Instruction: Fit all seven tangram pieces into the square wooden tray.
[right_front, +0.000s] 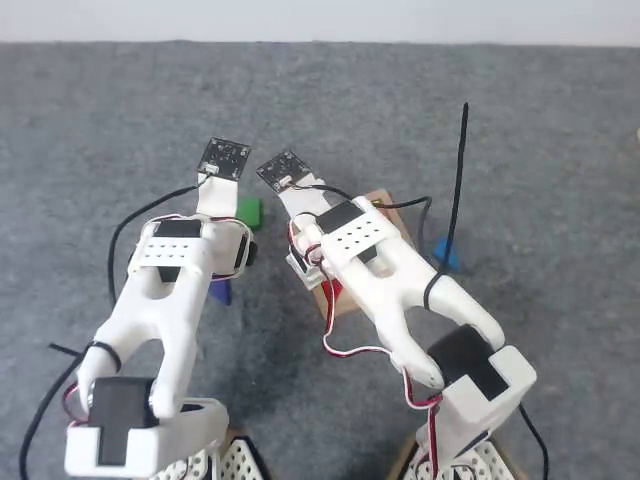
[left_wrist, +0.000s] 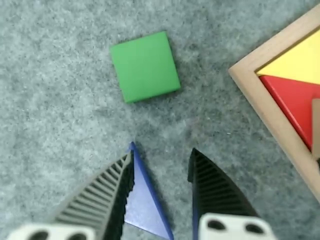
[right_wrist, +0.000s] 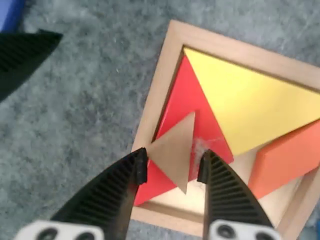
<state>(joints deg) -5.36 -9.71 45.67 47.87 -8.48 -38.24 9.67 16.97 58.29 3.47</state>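
From above, both arms lean over the grey carpet (right_front: 100, 120). The tray (right_front: 340, 303) lies under the right arm, a green square (right_front: 249, 211) is just beyond the left arm, and a spare blue piece (right_front: 446, 256) rests beside the tray.

In the left wrist view, the left gripper (left_wrist: 162, 156) is part open and holds nothing. It straddles a blue triangle (left_wrist: 145, 205) that lies flat on the carpet, against one finger and clear of the other. The green square sits beyond the fingertips, apart from them, and the tray's corner is near.

In the right wrist view, the right gripper (right_wrist: 172, 162) is part open around a pale triangle (right_wrist: 175, 150). It holds this over the red triangle (right_wrist: 172, 112), which sits in the tray with a yellow triangle (right_wrist: 250, 100) and an orange piece (right_wrist: 285, 155).

The pieces look thin, stiff and light, with smooth faces. A tapering triangle could probably squirt out of a pinch, so I would grip it across its broad part, edge to edge. The tray's raised rim, the red triangle below and the other arm close by all crowd the drop
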